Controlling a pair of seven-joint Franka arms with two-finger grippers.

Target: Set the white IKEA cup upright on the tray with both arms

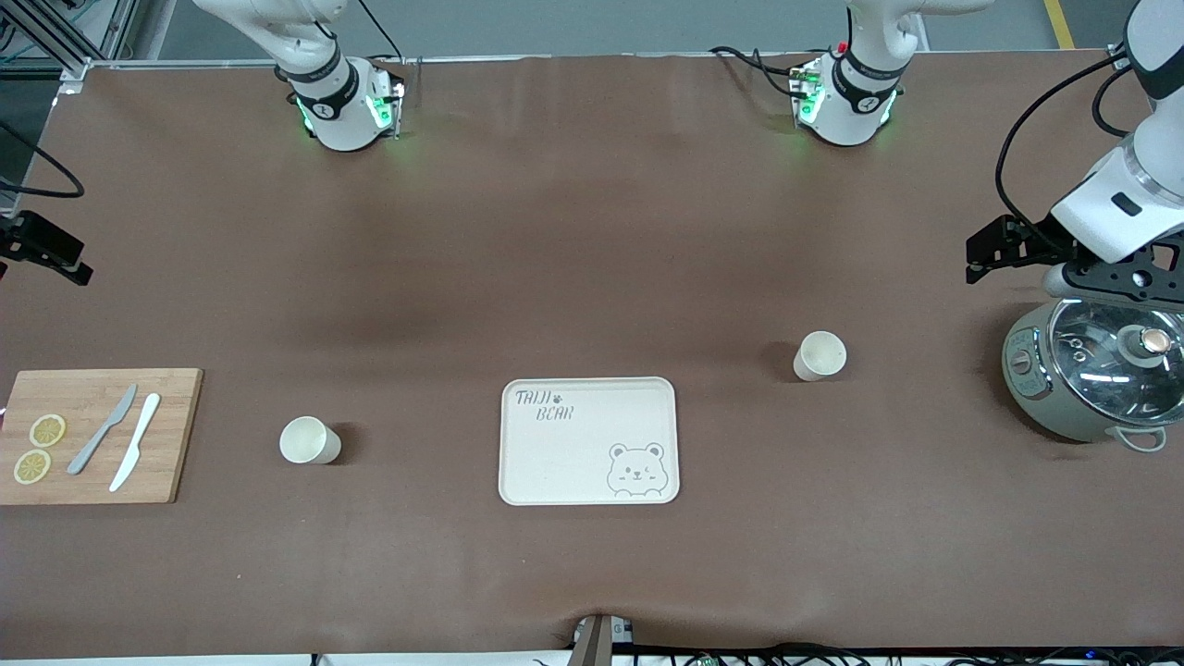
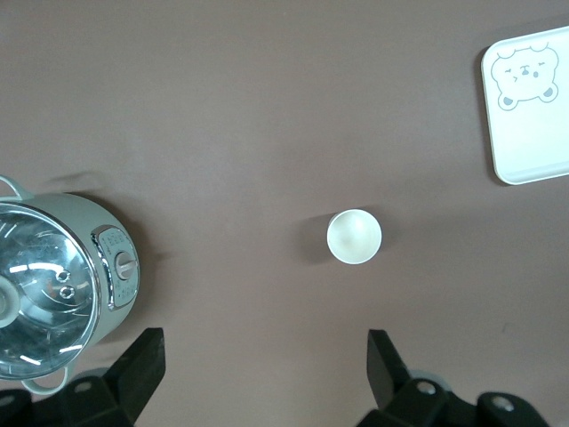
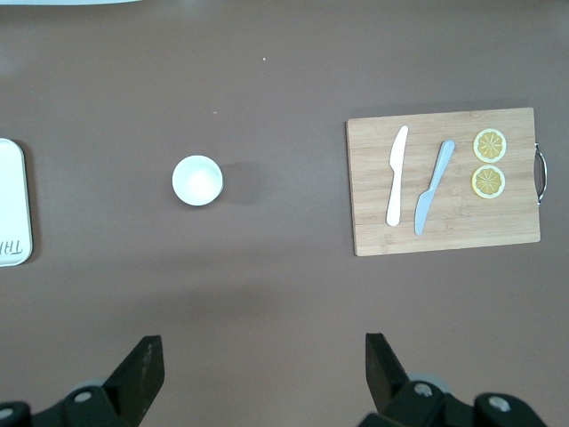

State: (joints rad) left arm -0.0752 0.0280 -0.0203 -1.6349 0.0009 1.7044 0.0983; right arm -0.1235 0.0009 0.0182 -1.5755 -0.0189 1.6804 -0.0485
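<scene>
Where the tray lies: tray (image 1: 518, 481) flat at mid-table, nearest the front camera.
Near cup: near cup (image 1: 310, 440) upright on the table toward the right arm's end, well apart from the right gripper (image 3: 262, 356).
Far cup: far cup (image 1: 820, 356) upright, between the tray and the cooker (image 1: 1091, 370), well apart from the left gripper (image 2: 265, 351).
Right gripper: raised over the table, pointing down, fingers apart; arm waits.
Left gripper: raised beside the cooker, pointing down, fingers apart; arm waits.

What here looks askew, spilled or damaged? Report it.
Nothing stands out. Both cups stand upright on the table, the tray lies flat and bare, and the knives and lemon slices rest on the board.
</scene>
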